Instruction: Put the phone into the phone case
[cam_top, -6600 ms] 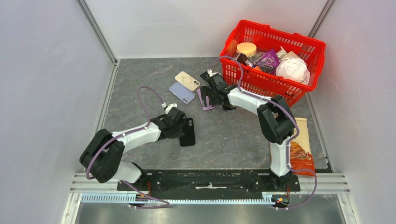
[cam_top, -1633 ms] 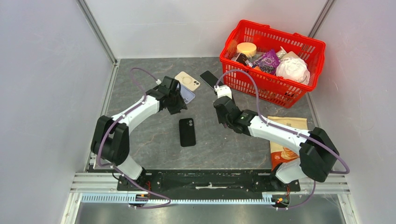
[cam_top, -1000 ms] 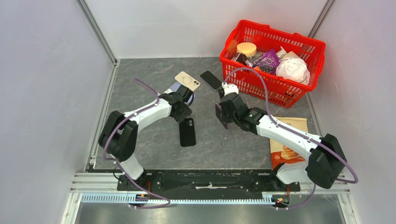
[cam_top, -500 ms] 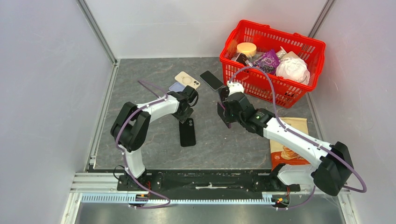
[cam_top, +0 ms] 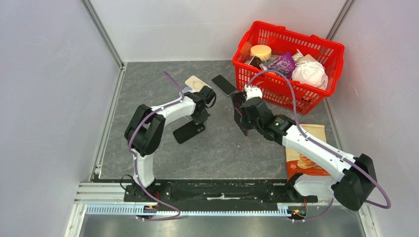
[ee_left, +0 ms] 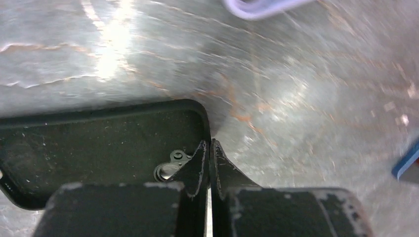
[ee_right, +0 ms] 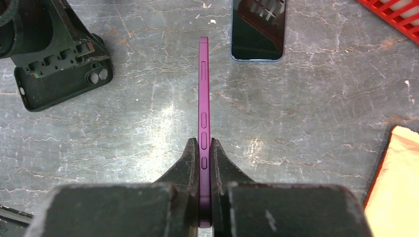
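Two grips set: left gripper (ee_left: 210,145) looks pinched on the case (ee_left: 99,143) rim by the camera cutout (blurry view). Right gripper (ee_right: 204,145) clamps the phone (ee_right: 203,89) on edge. The case lies mid-table (cam_top: 232,148), left of the phone, with its long axis slanting near-left to far-right. Right arm is nearer; the phone needs laying flat.

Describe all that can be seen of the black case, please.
The black case is a matte, rubbery-looking shell with rounded corners, a raised rim and a camera cutout in one corner. It lies slantwise on the table, open side up and empty. The left gripper is shut on its rim beside the cutout; whether that end is lifted I cannot tell. Nothing else touches it: the phone is apart, in the right gripper.
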You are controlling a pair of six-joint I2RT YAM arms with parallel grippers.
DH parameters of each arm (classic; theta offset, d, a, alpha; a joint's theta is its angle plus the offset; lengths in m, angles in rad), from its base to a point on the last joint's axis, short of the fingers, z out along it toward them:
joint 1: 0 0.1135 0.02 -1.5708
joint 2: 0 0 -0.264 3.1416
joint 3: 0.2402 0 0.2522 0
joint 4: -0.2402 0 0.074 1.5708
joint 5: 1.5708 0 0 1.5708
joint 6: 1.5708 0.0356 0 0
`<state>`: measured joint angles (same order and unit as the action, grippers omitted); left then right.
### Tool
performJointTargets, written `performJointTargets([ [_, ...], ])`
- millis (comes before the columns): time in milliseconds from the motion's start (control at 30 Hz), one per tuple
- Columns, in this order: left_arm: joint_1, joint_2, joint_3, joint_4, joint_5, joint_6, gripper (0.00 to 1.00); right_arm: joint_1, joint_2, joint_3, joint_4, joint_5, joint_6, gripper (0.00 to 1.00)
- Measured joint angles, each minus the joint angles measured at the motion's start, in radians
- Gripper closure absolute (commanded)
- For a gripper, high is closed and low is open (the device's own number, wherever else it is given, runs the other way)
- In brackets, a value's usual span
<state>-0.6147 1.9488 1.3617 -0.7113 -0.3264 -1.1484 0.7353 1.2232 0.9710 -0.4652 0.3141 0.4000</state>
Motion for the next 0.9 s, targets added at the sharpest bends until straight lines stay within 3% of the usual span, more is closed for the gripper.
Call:
performJointTargets([
  [200, -0.067, -0.001, 0.025, 0.055, 0.105, 0.271, 0.94, -0.02, -0.007, 0.0, -0.035, -0.006, 0.001, 1.0],
  [367, -0.146, -0.035, -0.02, 0.086, 0.19, 0.382, 0.89, -0.033, -0.016, 0.0, -0.061, -0.037, 0.016, 1.0],
  [467, -0.183, -0.062, -0.058, 0.113, 0.238, 0.403, 0.79, -0.039, -0.027, 0.0, -0.08, -0.061, 0.029, 1.0],
  [533, -0.201, -0.077, -0.088, 0.14, 0.282, 0.41, 0.63, -0.044, -0.033, 0.0, -0.09, -0.072, 0.038, 1.0],
  [633, -0.205, -0.1, -0.116, 0.158, 0.315, 0.423, 0.48, -0.051, -0.034, 0.0, -0.108, -0.082, 0.046, 1.0],
  [833, -0.189, -0.236, -0.154, 0.164, 0.286, 0.433, 0.48, -0.071, -0.035, 0.0, -0.146, -0.135, 0.071, 1.0],
  [900, -0.17, -0.299, -0.172, 0.166, 0.248, 0.432, 0.53, -0.075, -0.033, 0.001, -0.149, -0.164, 0.082, 1.0],
])
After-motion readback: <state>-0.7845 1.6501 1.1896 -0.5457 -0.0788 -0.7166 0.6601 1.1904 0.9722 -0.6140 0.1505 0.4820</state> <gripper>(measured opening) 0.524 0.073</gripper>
